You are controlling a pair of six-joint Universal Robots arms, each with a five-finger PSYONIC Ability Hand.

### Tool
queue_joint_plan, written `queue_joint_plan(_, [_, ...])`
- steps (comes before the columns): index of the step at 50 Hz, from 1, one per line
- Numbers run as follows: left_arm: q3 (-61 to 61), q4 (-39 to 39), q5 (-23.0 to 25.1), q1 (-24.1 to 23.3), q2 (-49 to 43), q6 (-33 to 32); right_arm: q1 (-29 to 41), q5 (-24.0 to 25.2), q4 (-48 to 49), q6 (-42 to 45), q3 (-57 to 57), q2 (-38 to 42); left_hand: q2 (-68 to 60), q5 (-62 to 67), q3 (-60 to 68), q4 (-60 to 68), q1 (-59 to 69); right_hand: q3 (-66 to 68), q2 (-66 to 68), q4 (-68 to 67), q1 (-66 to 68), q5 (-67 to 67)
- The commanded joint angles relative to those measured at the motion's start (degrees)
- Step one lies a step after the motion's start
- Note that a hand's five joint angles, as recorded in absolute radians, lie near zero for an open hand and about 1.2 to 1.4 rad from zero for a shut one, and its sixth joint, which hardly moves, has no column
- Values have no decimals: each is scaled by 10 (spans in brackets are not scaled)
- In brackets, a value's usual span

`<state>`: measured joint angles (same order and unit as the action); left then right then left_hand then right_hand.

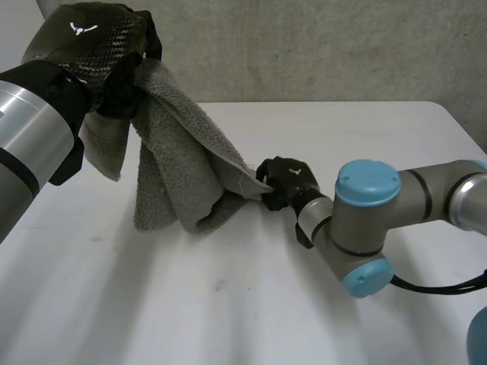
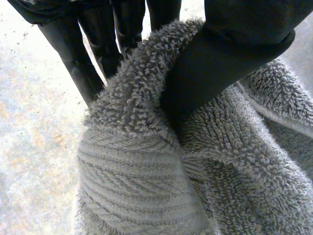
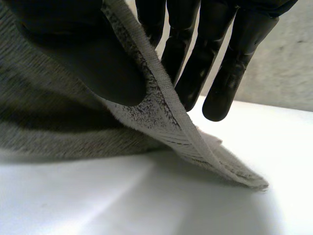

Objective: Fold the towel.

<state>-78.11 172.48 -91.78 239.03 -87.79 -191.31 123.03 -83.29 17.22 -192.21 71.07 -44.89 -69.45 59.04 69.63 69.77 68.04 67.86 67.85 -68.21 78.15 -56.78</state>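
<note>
A grey terry towel (image 1: 171, 163) hangs in loose folds above the white table (image 1: 228, 304), its lower bulge near or on the surface. My left hand (image 1: 106, 53) holds its upper end high at the far left; in the left wrist view the thumb (image 2: 230, 54) presses the towel (image 2: 146, 166) against the fingers (image 2: 78, 63). My right hand (image 1: 285, 182) grips a lower corner at mid table. In the right wrist view its thumb (image 3: 88, 58) pinches the towel's hemmed edge (image 3: 171, 122) against the fingers (image 3: 195, 63), with the corner tip drooping to the table.
A rough grey wall (image 1: 319, 53) runs behind the table's far edge. My right arm (image 1: 396, 213) lies low across the table's right side. Bare white table surface spreads in front of the towel.
</note>
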Motion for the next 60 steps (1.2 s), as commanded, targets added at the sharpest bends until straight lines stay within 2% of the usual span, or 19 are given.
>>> queue_joint_plan(1, [-3,0,0,22,-1,9,-88,2,21,-71,49,-96,-105,110,104,102,120,121,122,-118,18,-132])
queue_joint_plan(5, [-11,0,3,44,-5,25,-132,10,40,-66,68,-158,-105,110,104,102,120,121,122,-118,18,-132])
queue_joint_plan(10, [-23,2,6,45,-12,38,-163,65,13,13,85,-295,-105,110,104,102,120,121,122,-118,18,-132])
queue_joint_plan(11, [-27,2,6,45,-14,42,-163,66,12,13,85,-296,-105,110,104,102,120,121,122,-118,18,-132])
queue_joint_plan(13, [-31,3,6,43,-19,45,-164,80,-18,48,81,-329,-105,110,104,102,120,121,122,-118,18,-132])
queue_joint_plan(15, [-33,3,6,38,-26,48,-165,101,-114,137,67,-374,-105,110,104,102,120,121,122,-118,18,-132])
queue_joint_plan(16, [-34,3,6,36,-33,50,-165,101,-114,138,67,-374,-105,110,104,102,120,121,122,-118,18,-132])
queue_joint_plan(18, [-37,3,6,36,-39,51,-159,103,-219,237,42,-386,-105,110,104,102,120,121,122,-118,18,-132])
queue_joint_plan(21, [-43,2,6,35,-57,51,-155,102,-268,285,30,-386,-105,110,104,102,120,121,122,-118,18,-132])
queue_joint_plan(23, [-47,1,6,34,-68,51,-152,95,-349,369,19,-380,-105,110,104,102,120,121,122,-118,18,-132])
queue_joint_plan(26, [-55,1,5,33,-96,50,-141,84,-403,429,24,-368,-105,110,104,102,120,121,122,-118,18,-132])
queue_joint_plan(35, [-64,2,1,43,-205,43,-119,44,-423,462,28,-274,-105,110,104,102,120,121,122,-118,18,-132])
queue_joint_plan(40, [-44,4,5,61,-256,38,-119,47,-381,453,15,-206,-105,110,104,102,120,121,122,-118,18,-132])
queue_joint_plan(44, [-6,5,8,61,-285,28,-118,44,-280,423,-1,-159,-105,110,104,102,120,121,122,-118,18,-132])
queue_joint_plan(49, [137,11,9,59,-317,9,-121,41,-170,351,-44,-142,-105,110,104,102,120,121,122,-118,18,-132])
queue_joint_plan(52, [185,18,9,58,-320,10,-123,34,-95,306,-74,-153,-105,110,104,102,120,121,122,-118,18,-132])
queue_joint_plan(54, [271,50,8,57,-321,16,-122,28,-55,286,-80,-172,-105,110,104,102,120,121,122,-118,18,-132])
queue_joint_plan(56, [303,73,8,57,-318,23,-124,17,27,245,-74,-228,-105,110,104,102,120,121,122,-118,18,-132])
queue_joint_plan(60, [334,130,7,58,-303,41,-124,19,68,217,-59,-274,-105,110,104,102,120,121,122,-118,18,-132])
